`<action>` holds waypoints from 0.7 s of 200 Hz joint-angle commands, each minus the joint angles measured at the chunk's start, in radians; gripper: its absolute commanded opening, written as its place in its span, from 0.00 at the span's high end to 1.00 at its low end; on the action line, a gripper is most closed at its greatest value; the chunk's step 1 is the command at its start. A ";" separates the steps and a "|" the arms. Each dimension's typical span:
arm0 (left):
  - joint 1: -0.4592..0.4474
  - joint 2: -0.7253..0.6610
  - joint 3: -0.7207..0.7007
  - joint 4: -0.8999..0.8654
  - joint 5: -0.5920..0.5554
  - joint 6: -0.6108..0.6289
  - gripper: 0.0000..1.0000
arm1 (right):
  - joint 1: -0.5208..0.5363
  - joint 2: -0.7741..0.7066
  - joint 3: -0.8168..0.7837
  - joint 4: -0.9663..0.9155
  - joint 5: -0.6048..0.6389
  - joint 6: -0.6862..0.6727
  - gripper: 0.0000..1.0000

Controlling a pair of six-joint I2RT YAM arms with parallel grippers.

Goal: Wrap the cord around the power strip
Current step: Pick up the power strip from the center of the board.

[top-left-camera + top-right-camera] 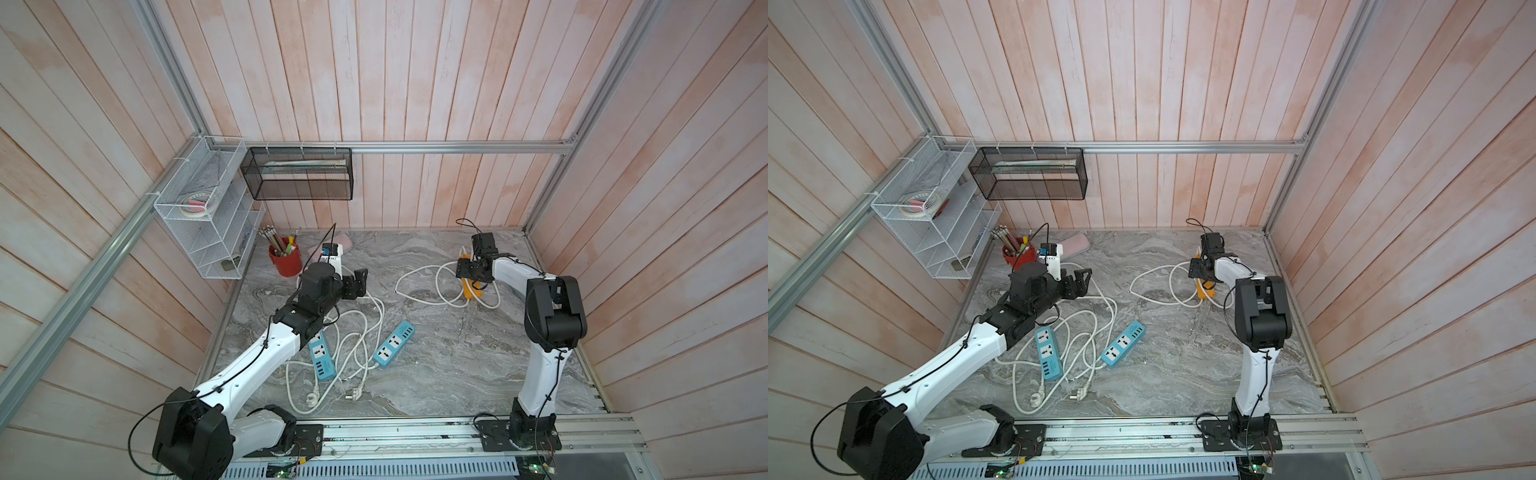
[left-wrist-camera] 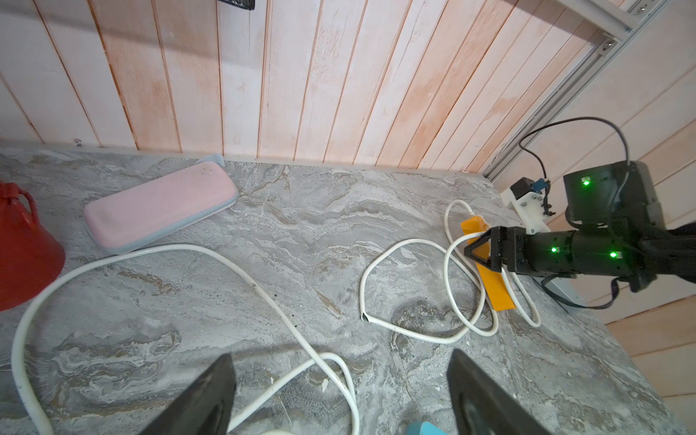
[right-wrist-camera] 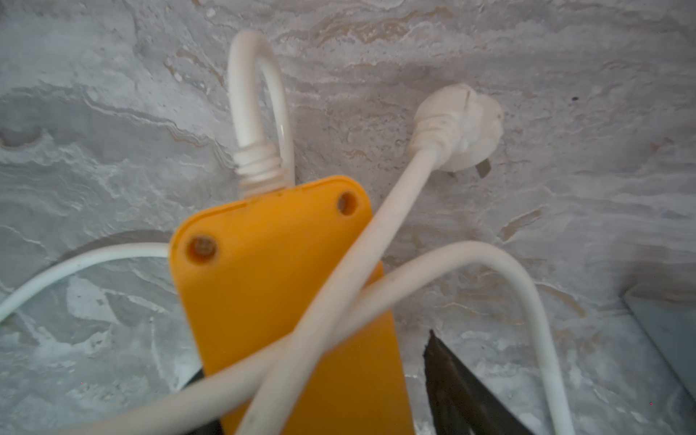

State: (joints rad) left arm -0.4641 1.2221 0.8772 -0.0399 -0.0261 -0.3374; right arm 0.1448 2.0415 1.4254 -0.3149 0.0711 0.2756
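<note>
Jaws agape — left gripper (image 2: 341, 356) empty, right gripper (image 3: 316, 357) astride power strip (image 3: 271, 263) (by table (image 1: 436, 332) edge).

Both top views look steeply down from high above the near edge, nearly alike, taking in the whole table (image 1: 457, 353). The left wrist camera looks low across the table toward the far right corner, reaching the orange power strip (image 2: 495, 290); the right wrist camera sits close above that strip.

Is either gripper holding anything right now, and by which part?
Nothing yet. The left gripper is open and empty; the right gripper straddles the orange power strip, jaws open, unclamped.
</note>
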 commanded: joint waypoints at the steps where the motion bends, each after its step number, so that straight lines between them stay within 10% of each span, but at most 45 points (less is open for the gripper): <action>1: -0.002 0.025 0.037 0.016 0.033 -0.021 0.15 | 0.004 0.025 0.027 -0.007 -0.036 -0.021 0.38; 34: 0.006 0.074 0.130 -0.073 0.097 -0.006 0.19 | 0.000 -0.127 -0.052 0.103 -0.254 0.001 0.68; 79: 0.014 0.164 0.242 -0.054 0.356 -0.026 0.16 | 0.000 -0.390 -0.317 0.629 -0.839 0.261 0.69; 140: -0.127 0.303 0.244 0.282 0.607 -0.308 0.10 | 0.004 -0.484 -0.535 1.277 -0.986 0.711 0.66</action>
State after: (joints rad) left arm -0.5323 1.4696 1.1164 0.0807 0.4454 -0.5293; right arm 0.1482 1.5940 0.9466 0.5644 -0.7990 0.7624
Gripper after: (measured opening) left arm 0.898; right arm 0.568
